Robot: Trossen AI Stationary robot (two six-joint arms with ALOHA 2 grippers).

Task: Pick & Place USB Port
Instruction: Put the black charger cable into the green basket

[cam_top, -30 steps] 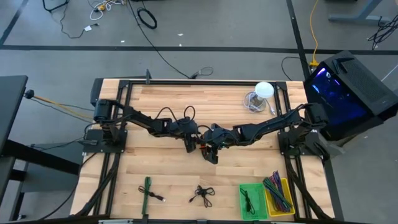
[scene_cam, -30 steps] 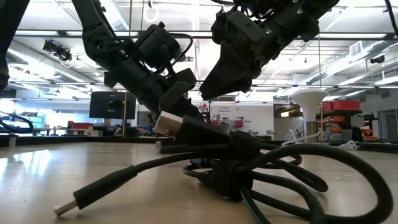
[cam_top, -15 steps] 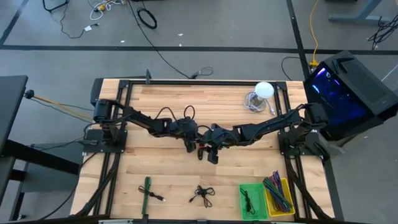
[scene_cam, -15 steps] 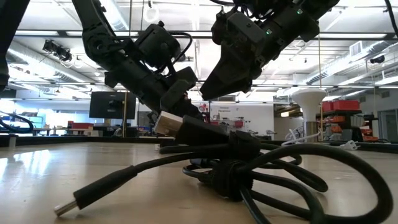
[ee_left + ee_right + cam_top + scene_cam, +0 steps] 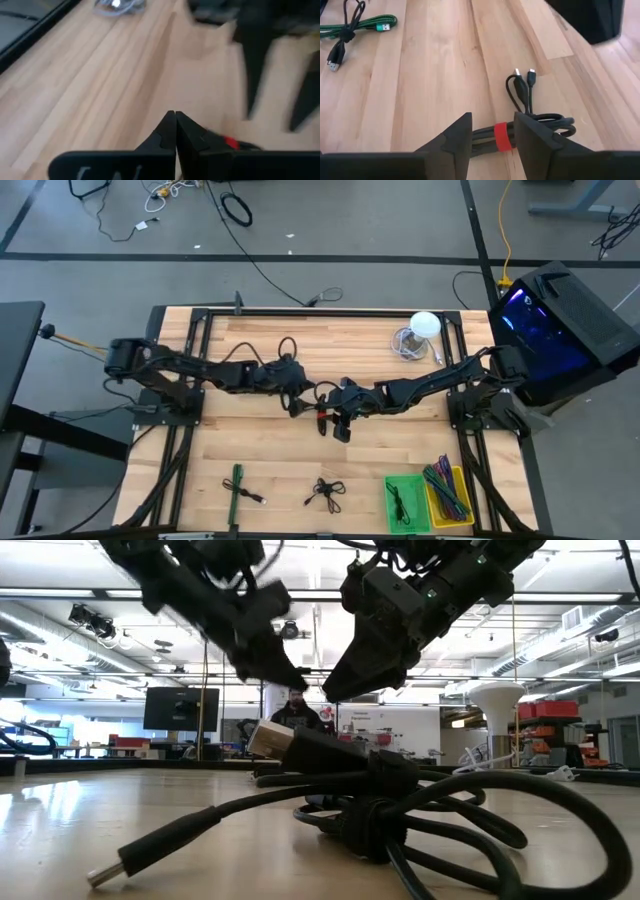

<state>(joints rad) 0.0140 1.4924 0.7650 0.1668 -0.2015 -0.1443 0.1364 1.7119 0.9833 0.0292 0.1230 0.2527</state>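
A black USB cable bundle (image 5: 530, 107) bound by a red strap (image 5: 501, 136) lies flat on the wooden table, near its middle (image 5: 322, 415). My right gripper (image 5: 493, 134) hovers open just over it, one finger on each side of the strap, touching nothing; in the low view its tip (image 5: 332, 690) is clear of the table. My left gripper (image 5: 175, 127) is shut and empty. It hangs above the table just left of the bundle (image 5: 293, 409), and the red strap (image 5: 231, 143) shows beside its fingers.
Near the front edge lie a green cable (image 5: 236, 485) and a black cable (image 5: 325, 495). A green bin (image 5: 405, 502) and a yellow bin (image 5: 450, 495) hold cables at the front right. A white lamp (image 5: 425, 323) and a clear cable (image 5: 408, 342) stand far right.
My left gripper has risen and drawn back from the bundle toward the table's left edge, most of it in the last half second. The bundle has shifted a little.
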